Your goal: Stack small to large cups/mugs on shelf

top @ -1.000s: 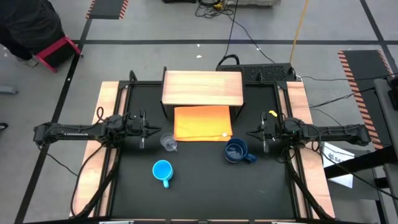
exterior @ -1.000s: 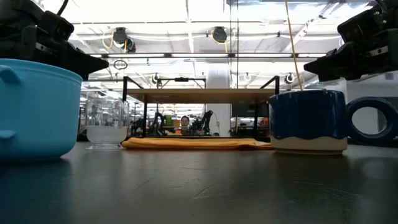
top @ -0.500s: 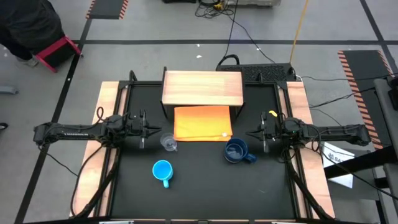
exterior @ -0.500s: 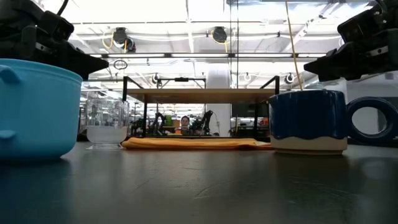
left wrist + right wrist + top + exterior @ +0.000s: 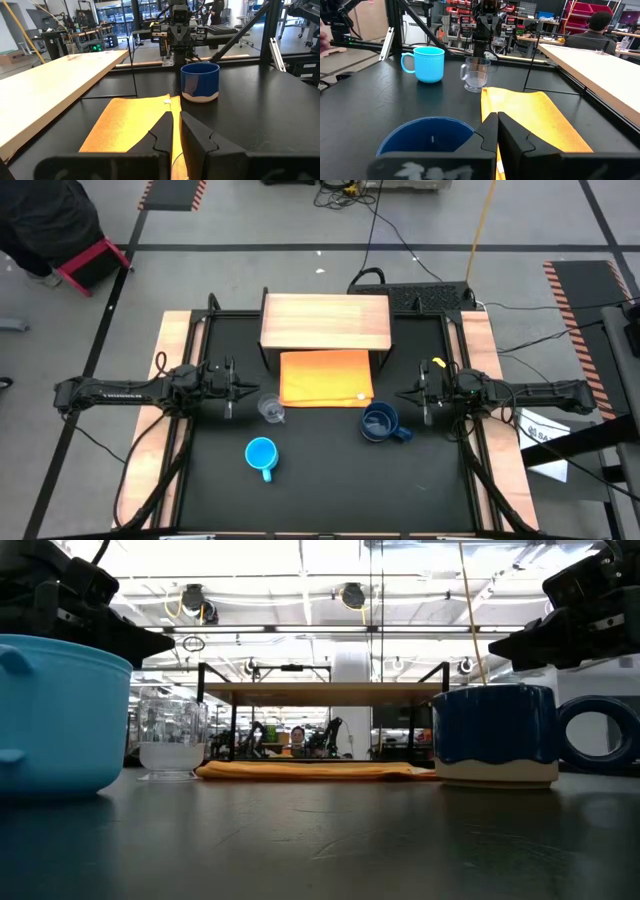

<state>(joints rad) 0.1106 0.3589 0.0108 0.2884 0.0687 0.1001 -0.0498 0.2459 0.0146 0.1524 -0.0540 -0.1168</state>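
A tiny clear glass cup point(image 5: 271, 409) stands on the black table just left of an orange cloth point(image 5: 326, 378). A light-blue mug point(image 5: 261, 455) stands nearer the front edge. A dark-blue mug point(image 5: 379, 423) stands right of centre. The light-wood shelf point(image 5: 325, 322) stands at the far side. My left gripper point(image 5: 250, 389) hovers above the table beside the glass cup, shut and empty. My right gripper point(image 5: 402, 395) hovers just beyond the dark-blue mug, shut and empty.
The orange cloth lies flat in front of the shelf, partly under it. Wooden strips point(image 5: 172, 340) run along the table's left and right sides. Cables and a black box point(image 5: 420, 295) lie behind the shelf. A person point(image 5: 597, 27) sits in the room beyond.
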